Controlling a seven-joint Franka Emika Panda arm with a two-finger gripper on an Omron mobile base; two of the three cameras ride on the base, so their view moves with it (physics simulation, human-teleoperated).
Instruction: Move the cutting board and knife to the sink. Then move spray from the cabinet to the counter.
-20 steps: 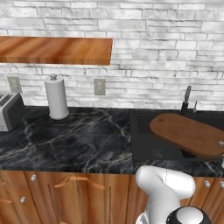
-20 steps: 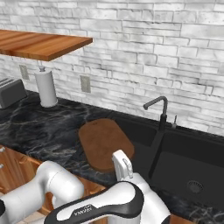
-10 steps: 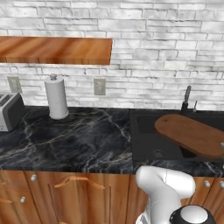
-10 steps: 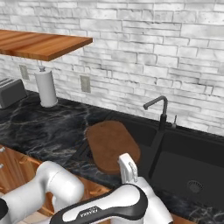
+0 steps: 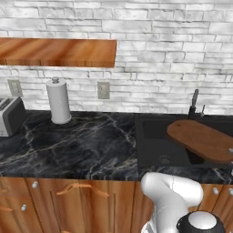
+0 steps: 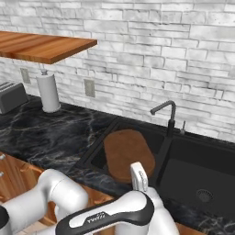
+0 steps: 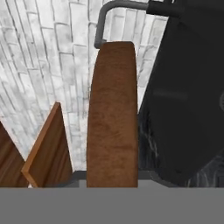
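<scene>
My gripper (image 6: 138, 177) is shut on the near end of the brown cutting board (image 6: 126, 153), which hangs flat over the left part of the black sink (image 6: 194, 170). In the left base view the cutting board (image 5: 200, 139) spans the sink (image 5: 152, 130) toward the right edge. Seen from the hand, the cutting board (image 7: 112, 114) runs straight away from me toward the faucet (image 7: 104, 18). The open wooden cabinet (image 5: 59, 52) hangs on the brick wall above the black marble counter (image 5: 77, 142). The knife and the spray are out of view.
A paper towel roll (image 5: 58, 100) and a toaster (image 5: 10, 116) stand at the back left of the counter. The dark faucet (image 6: 168, 115) rises behind the sink. Brown cupboards (image 5: 68, 205) with curved handles run below the counter edge.
The cutting board has moved to the right with my gripper, from the sink's left rim to farther over the basin. Nothing else has shifted.
</scene>
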